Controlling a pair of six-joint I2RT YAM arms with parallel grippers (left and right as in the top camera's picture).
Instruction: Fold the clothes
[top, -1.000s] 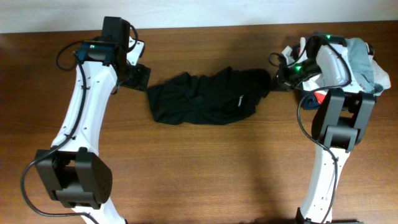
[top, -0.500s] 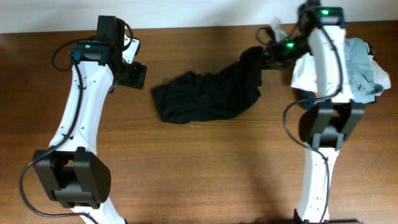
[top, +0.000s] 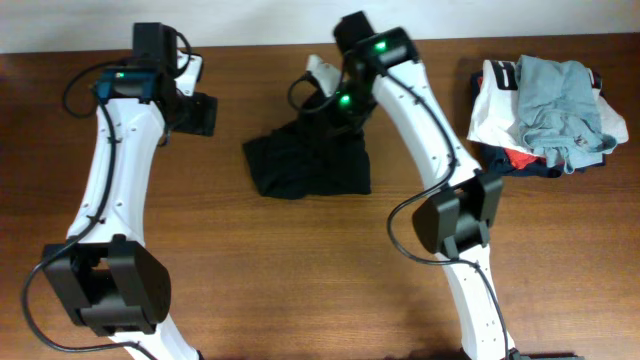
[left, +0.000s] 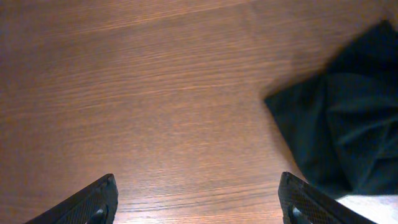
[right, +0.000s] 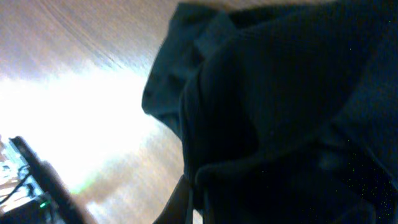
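Note:
The black top (top: 305, 165) lies bunched on the wooden table at centre. It also shows at the right of the left wrist view (left: 348, 137) and fills the right wrist view (right: 280, 112). My right gripper (top: 345, 118) is over the top's upper right part and is shut on a fold of its fabric (right: 205, 199), holding it doubled over the rest. My left gripper (top: 200, 115) is open and empty over bare wood, left of the top; its finger tips frame the table in the left wrist view (left: 196, 205).
A pile of other garments (top: 545, 115), light grey-blue over white, navy and red, sits at the table's right. The table's far edge (top: 260, 45) runs just behind both grippers.
My right gripper has swept left across the table with the top's right end in it, folding it over the rest. The left arm has drawn slightly left.

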